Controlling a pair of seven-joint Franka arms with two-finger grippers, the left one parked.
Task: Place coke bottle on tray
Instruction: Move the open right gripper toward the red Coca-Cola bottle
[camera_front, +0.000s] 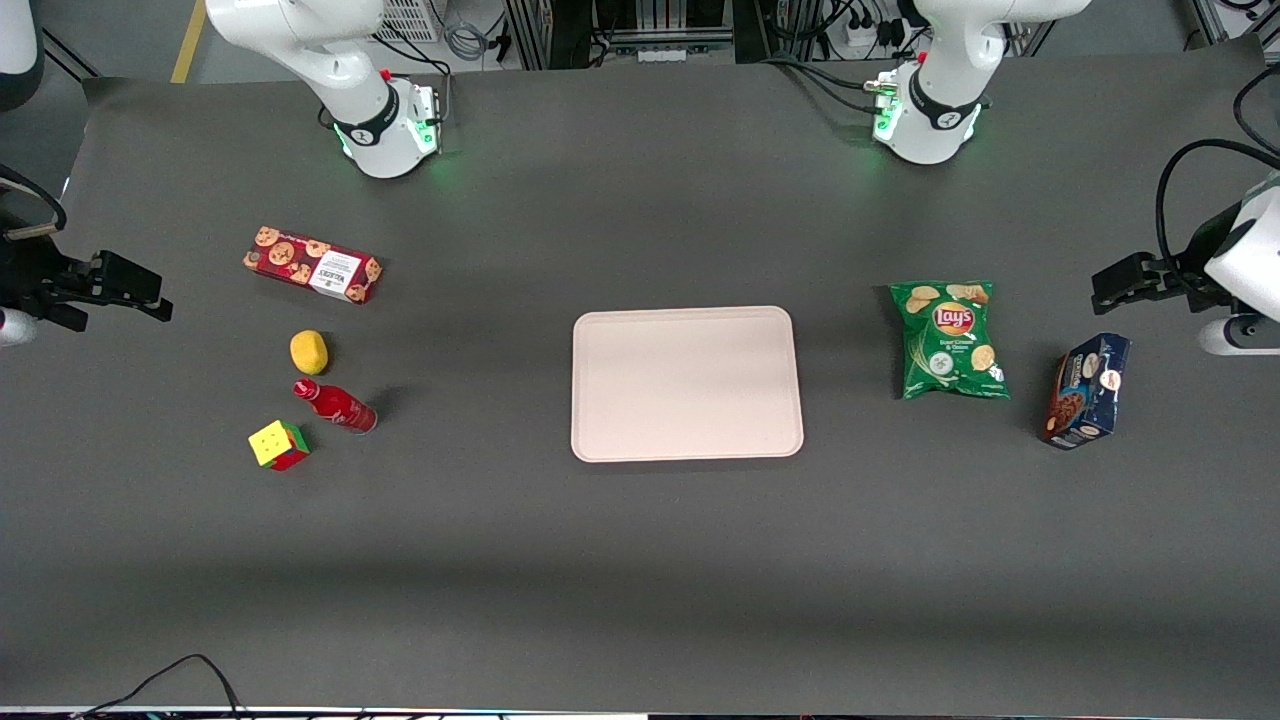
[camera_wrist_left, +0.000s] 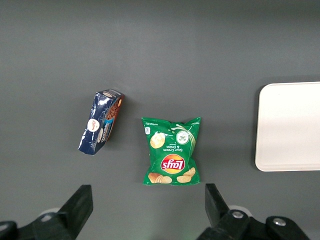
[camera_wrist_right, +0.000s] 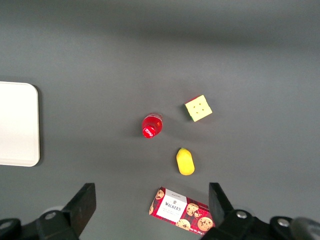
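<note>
The small red coke bottle (camera_front: 336, 405) with its red cap and white lettering is being observed standing on the dark grey tabletop (camera_front: 640, 560) at the working arm's end, well apart from the large flat pale pink-beige tray (camera_front: 686, 384), which is lying empty near the middle. The bottle appears to be upright: in the right wrist view it is being seen almost end-on, cap toward the camera (camera_wrist_right: 151, 125), so its long axis is judged to be running roughly vertical and its narrow neck is being presented upward. The right arm's black two-fingered hand (camera_front: 110, 288) is being held at the edge of the tabletop, empty, with its fingers (camera_wrist_right: 82, 205) spread wide as shown in the wrist view. From that hand the bottle is lying toward the tray and somewhat nearer to the front camera. Three objects are crowding the bottle: a yellow lemon-shaped object (camera_front: 309, 352) just beside it and farther from the front camera, a multicoloured puzzle cube (camera_front: 278, 445) just beside it and nearer to the camera, and a red rectangular cookie box (camera_front: 313, 265) farther off. It is judged that the approach is being constrained by the lemon and the cube, with the clearer gaps lying on the bottle's tray-facing and hand-facing sides.
</note>
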